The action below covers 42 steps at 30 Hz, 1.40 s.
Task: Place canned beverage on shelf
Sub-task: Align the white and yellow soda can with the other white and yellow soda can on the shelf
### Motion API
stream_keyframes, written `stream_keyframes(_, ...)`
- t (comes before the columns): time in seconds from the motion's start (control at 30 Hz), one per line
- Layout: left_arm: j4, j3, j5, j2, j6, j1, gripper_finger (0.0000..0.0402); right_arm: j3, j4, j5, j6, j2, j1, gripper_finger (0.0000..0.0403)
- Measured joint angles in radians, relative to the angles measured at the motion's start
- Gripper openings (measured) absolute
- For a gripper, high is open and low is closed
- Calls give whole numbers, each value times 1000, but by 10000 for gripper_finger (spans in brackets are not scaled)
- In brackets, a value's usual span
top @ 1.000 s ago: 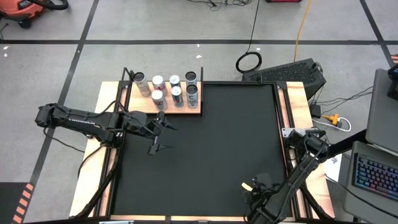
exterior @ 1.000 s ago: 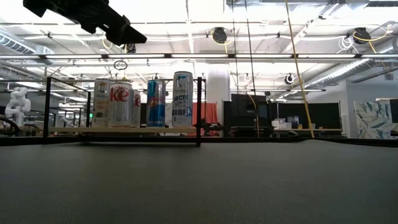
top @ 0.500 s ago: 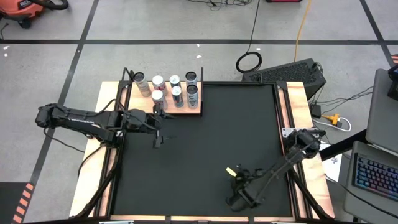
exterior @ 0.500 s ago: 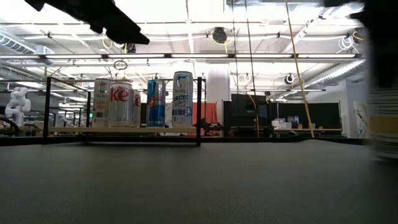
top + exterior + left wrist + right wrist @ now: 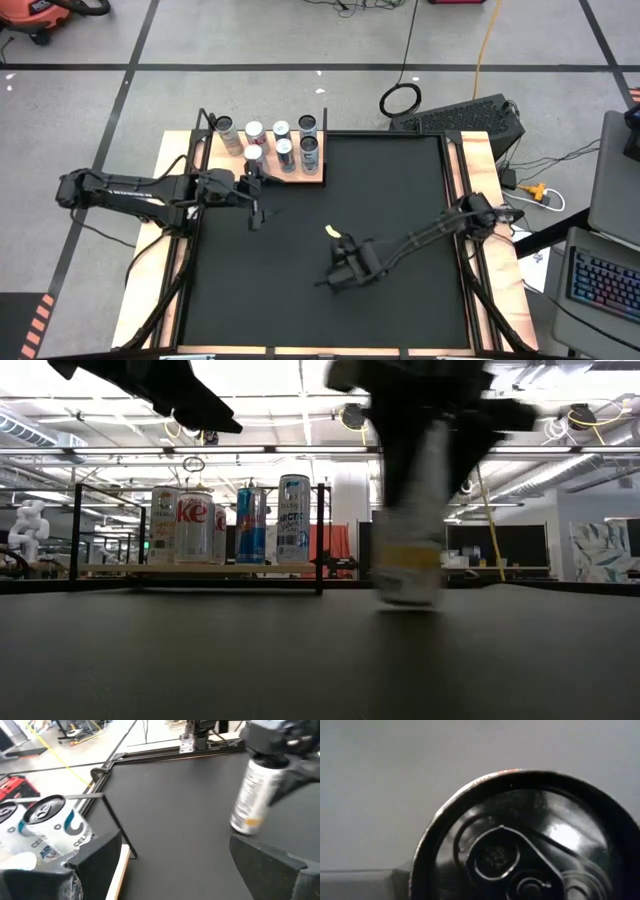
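Observation:
A silver canned beverage [image 5: 254, 790] with a yellow band near its bottom hangs over the middle of the black mat [image 5: 400, 190]. My right gripper [image 5: 345, 268] is shut on it; its lid [image 5: 520, 850] fills the right wrist view. The shelf [image 5: 318, 178], a light-wood board with thin black uprights, stands at the mat's far left corner and carries several upright cans [image 5: 283, 150]. My left gripper [image 5: 254, 205] hovers open just in front of the shelf's near edge, with nothing between its fingers [image 5: 265, 865]. My right gripper has the can by its upper end [image 5: 265, 767], coming at it from above with the fingers slanting down. The gripper's own body hides the fingertips. The can [image 5: 410, 530] hangs below the hand, tilted, its yellow-banded bottom [image 5: 333, 232] toward the far left, apparently clear of the mat.
The shelf's black uprights [image 5: 320, 535] stand at its corners, and cans crowd it right up to its right end. Beyond the table's far right corner lies a dark keyboard-like case [image 5: 470, 115]. A laptop [image 5: 600, 280] sits off the right edge. Bare mat lies between the can and the shelf.
My right gripper has swung fast from the mat's near right corner toward the middle, going left and toward the far edge, turning its wrist as it went. The can has come with it, still held. My left gripper has turned a little, staying open by the shelf.

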<state>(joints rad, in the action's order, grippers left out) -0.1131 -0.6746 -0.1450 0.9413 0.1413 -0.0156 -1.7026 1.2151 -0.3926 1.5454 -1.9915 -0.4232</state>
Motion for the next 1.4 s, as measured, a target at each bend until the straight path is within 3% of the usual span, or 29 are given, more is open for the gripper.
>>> stream_keyframes(0.23, -35, -1, -17, -11, 56, -85, 373, -119, -140, -27, -353, 1, 133, 223)
stream_keyframes(0.43, -213, -65, -16, -15, 36, -145, 373, -135, -381, -29, -645, 1, 241, 224)
stream_keyframes(0.57, -274, -72, 81, -15, 24, -154, 373, -135, -444, -26, -788, 1, 283, 223)
stream_keyframes(0.73, -321, -72, 184, -7, 26, -154, 373, -135, -454, 6, -890, 2, 318, 225)
stream_keyframes(0.9, -318, -72, 194, -8, 24, -154, 373, -135, -494, 63, -985, 2, 338, 223)
stream_keyframes(1.4, -296, -72, 274, 58, -32, -153, 373, -135, -726, 105, -1187, 3, 394, 224)
